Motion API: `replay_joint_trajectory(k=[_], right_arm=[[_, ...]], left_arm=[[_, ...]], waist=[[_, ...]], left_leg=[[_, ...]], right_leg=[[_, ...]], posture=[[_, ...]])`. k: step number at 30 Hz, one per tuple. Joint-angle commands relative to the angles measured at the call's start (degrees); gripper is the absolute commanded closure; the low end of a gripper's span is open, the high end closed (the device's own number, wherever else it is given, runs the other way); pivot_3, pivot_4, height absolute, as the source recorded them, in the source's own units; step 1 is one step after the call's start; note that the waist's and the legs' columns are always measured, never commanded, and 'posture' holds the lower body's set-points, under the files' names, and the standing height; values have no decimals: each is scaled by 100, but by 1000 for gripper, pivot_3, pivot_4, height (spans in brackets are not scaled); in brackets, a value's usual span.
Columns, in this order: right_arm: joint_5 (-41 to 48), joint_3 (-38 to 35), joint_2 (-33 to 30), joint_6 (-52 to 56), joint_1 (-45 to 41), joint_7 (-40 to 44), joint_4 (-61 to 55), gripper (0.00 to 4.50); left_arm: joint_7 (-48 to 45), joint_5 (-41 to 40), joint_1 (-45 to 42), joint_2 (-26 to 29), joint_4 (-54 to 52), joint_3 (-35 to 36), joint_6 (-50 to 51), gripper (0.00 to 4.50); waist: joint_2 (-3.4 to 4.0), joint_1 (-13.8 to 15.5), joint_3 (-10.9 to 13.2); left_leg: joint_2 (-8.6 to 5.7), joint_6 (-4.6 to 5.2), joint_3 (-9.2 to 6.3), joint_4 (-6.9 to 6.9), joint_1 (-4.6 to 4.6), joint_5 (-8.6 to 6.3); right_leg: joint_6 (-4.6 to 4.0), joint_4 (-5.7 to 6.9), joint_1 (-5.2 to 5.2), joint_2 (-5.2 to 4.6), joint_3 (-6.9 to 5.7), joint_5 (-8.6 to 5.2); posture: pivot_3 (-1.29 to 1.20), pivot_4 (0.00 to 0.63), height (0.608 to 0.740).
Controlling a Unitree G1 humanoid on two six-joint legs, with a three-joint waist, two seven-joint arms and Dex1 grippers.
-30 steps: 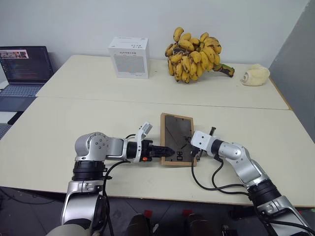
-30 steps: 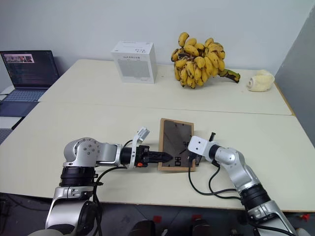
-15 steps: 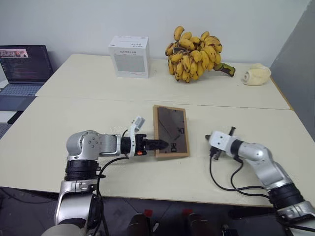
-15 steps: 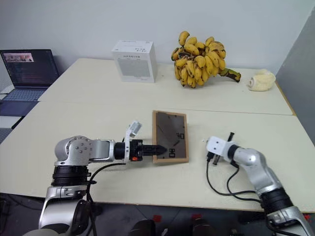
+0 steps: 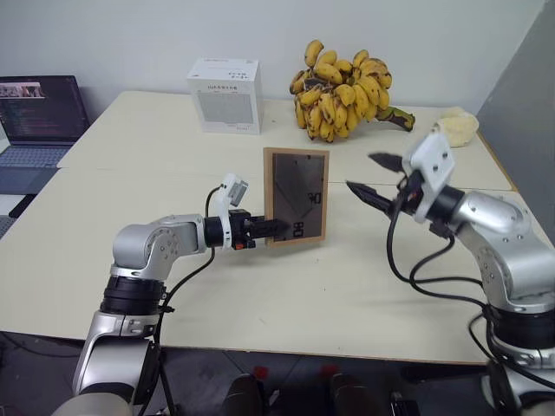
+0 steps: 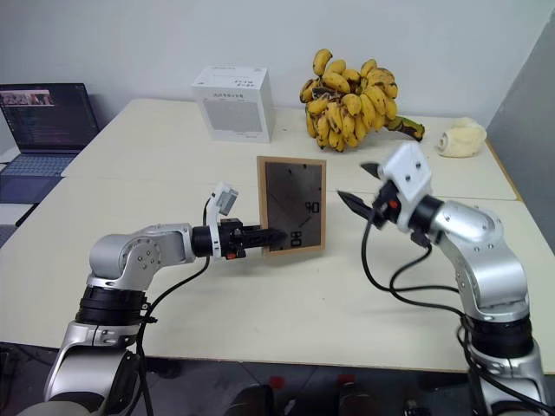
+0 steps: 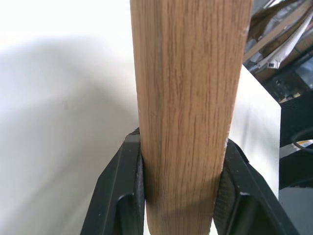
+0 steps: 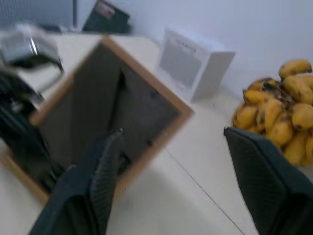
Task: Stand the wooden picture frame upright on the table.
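Wooden picture frame (image 5: 296, 197) now upright, pinched in my left gripper (image 5: 264, 229), right gripper (image 5: 375, 178) lifted away, fingers spread, bananas (image 5: 340, 89) and white box (image 5: 225, 84) behind.

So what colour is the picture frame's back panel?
Dark grey with black marks, on the wooden picture frame; clearest in the right eye view.

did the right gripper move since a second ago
Yes. The right gripper was down at the wooden picture frame's right edge on the table; it has lifted clear, now open, nearer the bananas.

"90" and "80" on the wooden picture frame (image 6: 291, 206)
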Motion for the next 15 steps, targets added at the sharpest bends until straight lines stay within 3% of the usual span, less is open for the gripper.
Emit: replay_joint_trajectory(k=[1, 15], right_arm=[[736, -261, 481, 704, -512, -485, -268, 439], [985, 233, 1175, 377, -789, -840, 294, 439]], left_arm=[[-223, -46, -419, -9, -95, 28, -183, 3214], [-447, -10, -928, -174, -119, -235, -239, 3214]], waist=[[1, 4, 0], [2, -7, 1]], left_leg=[[0, 0, 0, -1, -1, 0], [1, 1, 3, -4, -19, 0]], right_leg=[[0, -1, -1, 0, -1, 0], [-4, 1, -23, -1, -5, -2]], posture=[[0, 150, 740], [0, 150, 740]])
